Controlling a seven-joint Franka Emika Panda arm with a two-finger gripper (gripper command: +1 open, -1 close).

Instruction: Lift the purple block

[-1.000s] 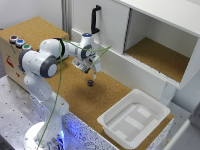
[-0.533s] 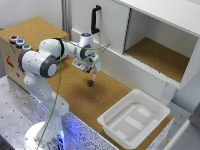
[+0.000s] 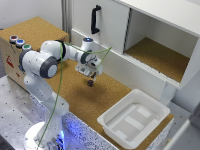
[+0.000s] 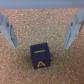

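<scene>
The purple block is a tiny dark cube lying on the cork surface. In the wrist view the purple block shows a yellow letter on its face. My gripper hangs just above the block, fingers pointing down. In the wrist view the gripper is open, with one finger on each side of the block and cork showing between them. It holds nothing.
A white plastic tray sits on the cork at the exterior view's right. A white cabinet with an open shelf and a black handle stands behind. A box with coloured buttons stands at the exterior view's left.
</scene>
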